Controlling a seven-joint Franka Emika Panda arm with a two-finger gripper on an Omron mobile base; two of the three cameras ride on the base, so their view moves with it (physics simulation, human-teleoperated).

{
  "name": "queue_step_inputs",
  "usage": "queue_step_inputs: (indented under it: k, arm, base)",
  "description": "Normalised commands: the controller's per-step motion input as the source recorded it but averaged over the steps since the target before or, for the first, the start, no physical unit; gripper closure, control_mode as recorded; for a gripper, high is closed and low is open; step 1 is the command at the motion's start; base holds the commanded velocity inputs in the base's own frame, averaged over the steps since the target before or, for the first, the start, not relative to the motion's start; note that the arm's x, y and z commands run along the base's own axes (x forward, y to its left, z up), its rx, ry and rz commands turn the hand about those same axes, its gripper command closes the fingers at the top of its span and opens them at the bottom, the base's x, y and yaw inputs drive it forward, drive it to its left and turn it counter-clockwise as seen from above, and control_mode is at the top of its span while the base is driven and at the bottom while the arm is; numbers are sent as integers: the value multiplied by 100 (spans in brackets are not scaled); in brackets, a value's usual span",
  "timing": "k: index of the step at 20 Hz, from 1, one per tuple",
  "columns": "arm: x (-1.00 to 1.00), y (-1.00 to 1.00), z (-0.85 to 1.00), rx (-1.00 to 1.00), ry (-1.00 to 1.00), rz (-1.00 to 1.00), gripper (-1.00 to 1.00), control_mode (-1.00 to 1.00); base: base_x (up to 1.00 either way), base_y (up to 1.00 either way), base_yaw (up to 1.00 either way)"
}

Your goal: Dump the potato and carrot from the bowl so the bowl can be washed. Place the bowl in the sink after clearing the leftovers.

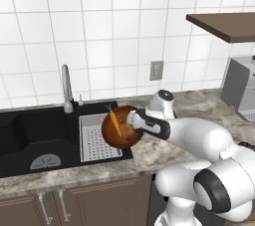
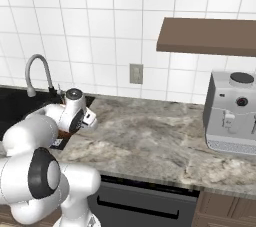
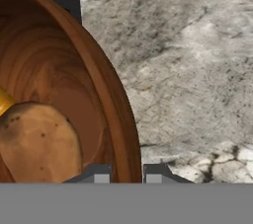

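Note:
The reddish-brown wooden bowl (image 1: 119,129) hangs roughly upright over the right end of the black sink (image 1: 35,130), its opening facing up. My gripper (image 1: 131,120) is shut on the bowl's right rim; in the hand view the rim (image 3: 114,104) runs between the two fingertips (image 3: 101,174). The orange carrot (image 1: 115,123) lies across the inside of the bowl, green tuft up. A tan speckled potato (image 3: 39,144) rests inside the bowl near the fingers, with a sliver of the carrot (image 3: 4,101) beside it.
A grey perforated tray (image 1: 97,143) sits in the sink's right basin under the bowl. The silver faucet (image 1: 66,88) stands behind the sink. The marbled counter (image 3: 197,70) stretches right to a coffee machine (image 2: 232,113). A brown shelf (image 2: 207,36) hangs above.

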Motion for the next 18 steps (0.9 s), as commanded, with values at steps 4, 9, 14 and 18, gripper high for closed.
queue_step_inputs:
  k: [4, 9, 14, 18]
  arm:
    - [21, 51, 0, -27, 0, 0, 100, -100]
    - [21, 45, 0, -22, 0, 0, 100, -100]
    - [7, 15, 0, -13, 2, 0, 100, -100]
    - [1, 2, 0, -7, 4, 0, 100, -100]
  base:
    - [0, 0, 0]
    - [0, 0, 0]
    - [0, 0, 0]
    - [0, 0, 0]
